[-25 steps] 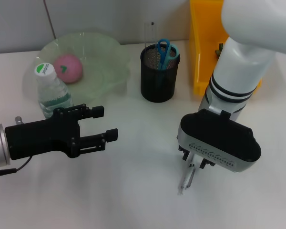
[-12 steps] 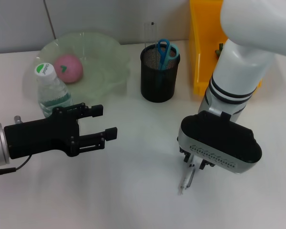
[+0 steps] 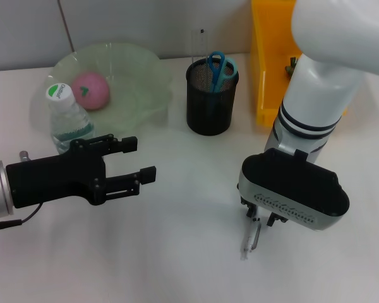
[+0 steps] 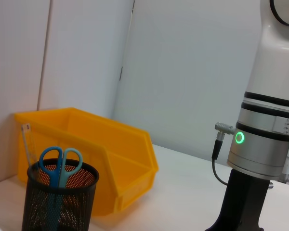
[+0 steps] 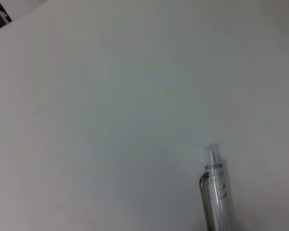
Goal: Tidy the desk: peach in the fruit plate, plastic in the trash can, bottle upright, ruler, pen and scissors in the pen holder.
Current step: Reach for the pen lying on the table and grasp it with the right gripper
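Note:
My right gripper (image 3: 263, 219) hangs low over the table's front right, under its wrist housing, partly open around the clear pen (image 3: 249, 240), which lies on the table; the pen's end (image 5: 214, 192) shows over bare white table. My left gripper (image 3: 136, 160) is open and holds nothing, hovering in front of the upright bottle (image 3: 68, 123). The pink peach (image 3: 90, 89) lies in the green fruit plate (image 3: 142, 69). Blue scissors (image 3: 216, 67) and a clear ruler (image 3: 198, 45) stand in the black mesh pen holder (image 3: 208, 104). The plastic is not clearly seen.
A yellow bin (image 3: 268, 63) stands at the back right behind my right arm, with a small dark thing (image 3: 291, 63) inside. The left wrist view shows the pen holder (image 4: 58, 202), the bin (image 4: 106, 149) and my right arm (image 4: 262, 149). A wall runs along the back.
My right gripper has shifted slightly toward the front right, and the pen has moved with it. The left gripper has barely moved.

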`<state>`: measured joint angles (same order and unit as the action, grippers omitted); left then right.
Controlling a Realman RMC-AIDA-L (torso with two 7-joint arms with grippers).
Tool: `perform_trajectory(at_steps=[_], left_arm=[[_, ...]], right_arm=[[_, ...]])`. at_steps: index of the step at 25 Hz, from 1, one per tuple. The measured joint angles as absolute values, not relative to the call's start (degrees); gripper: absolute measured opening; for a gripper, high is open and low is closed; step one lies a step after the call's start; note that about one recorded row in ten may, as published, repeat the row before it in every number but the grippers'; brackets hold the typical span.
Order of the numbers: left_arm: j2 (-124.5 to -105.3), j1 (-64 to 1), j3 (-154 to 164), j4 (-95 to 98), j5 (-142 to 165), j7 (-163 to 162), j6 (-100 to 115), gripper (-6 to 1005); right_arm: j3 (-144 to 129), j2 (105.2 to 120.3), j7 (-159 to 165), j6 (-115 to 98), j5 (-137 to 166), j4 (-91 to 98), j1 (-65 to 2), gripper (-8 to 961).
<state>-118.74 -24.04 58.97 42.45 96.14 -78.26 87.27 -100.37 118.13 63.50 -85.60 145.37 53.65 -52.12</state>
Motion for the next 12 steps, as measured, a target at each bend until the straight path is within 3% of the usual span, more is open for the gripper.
perform_trajectory(at_steps=[12], left_arm=[[-118.65, -24.0, 58.97, 42.45, 95.42, -78.32, 87.27, 742]], right_arm=[[-100.32, 118.12, 62.82, -84.15, 145.35, 52.25, -52.53, 282]])
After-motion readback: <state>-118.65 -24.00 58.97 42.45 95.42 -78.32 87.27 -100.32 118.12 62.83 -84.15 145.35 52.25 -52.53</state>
